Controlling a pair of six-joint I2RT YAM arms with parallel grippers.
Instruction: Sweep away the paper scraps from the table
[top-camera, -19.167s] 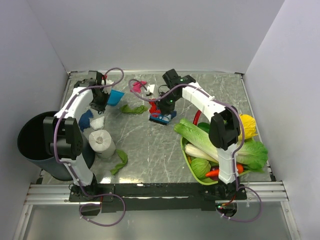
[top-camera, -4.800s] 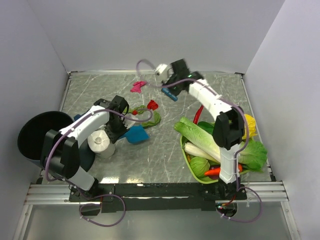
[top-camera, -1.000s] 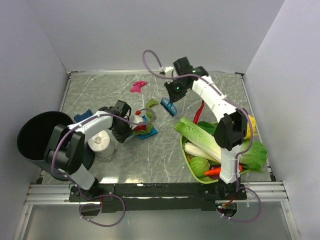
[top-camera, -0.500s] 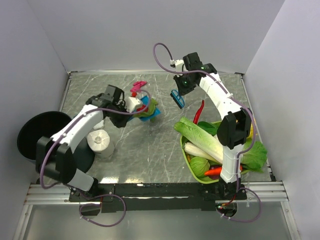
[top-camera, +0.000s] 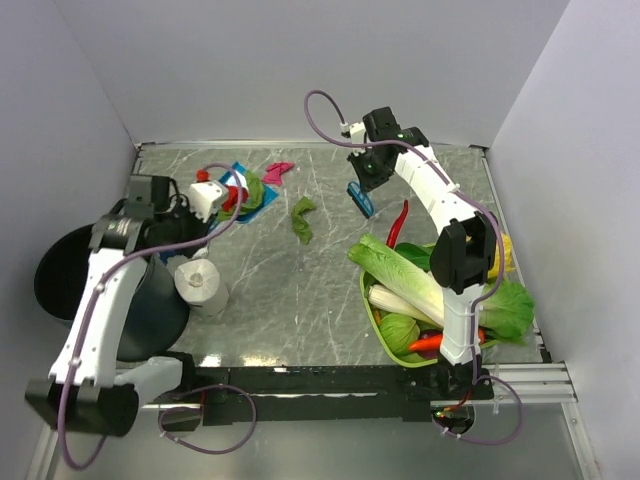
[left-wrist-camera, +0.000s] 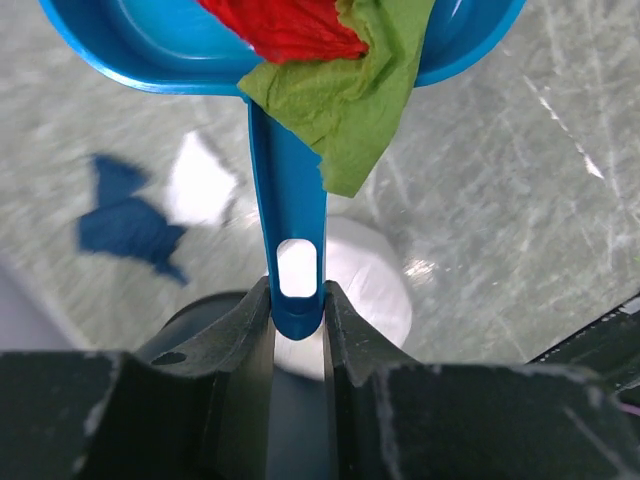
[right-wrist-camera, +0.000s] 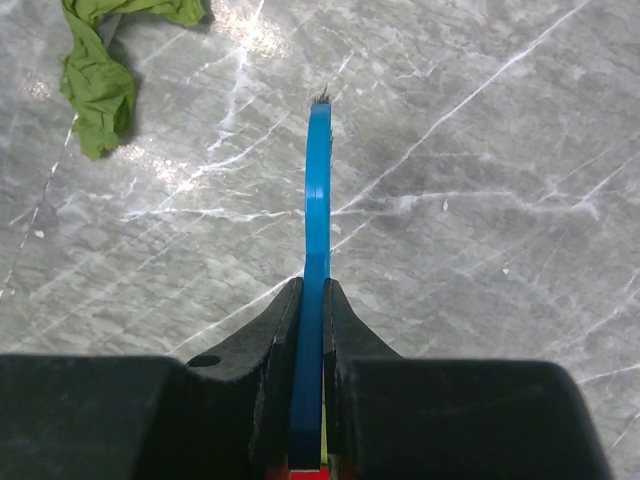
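My left gripper (left-wrist-camera: 298, 300) is clamped on the slotted handle of a blue plastic dustpan (left-wrist-camera: 285, 190). The pan carries a crumpled red paper scrap (left-wrist-camera: 285, 22) and a green paper scrap (left-wrist-camera: 345, 95) that droops over its rim. Beneath the handle shows a white tissue roll (left-wrist-camera: 375, 285). Beside the roll, a dark blue paper scrap (left-wrist-camera: 125, 215) and a white paper scrap (left-wrist-camera: 200, 180) lie on the grey marble-patterned counter (left-wrist-camera: 520, 150).

My right gripper (right-wrist-camera: 312, 300) is pressed together on a thin blue flat tool (right-wrist-camera: 318, 190), seen edge-on. I cannot tell whether its tip touches the counter.

A loose green paper wad (top-camera: 302, 218) lies mid-counter between my two arms, well apart from the tool. A magenta paper scrap (top-camera: 277, 172) lies near the dustpan, toward the far wall.
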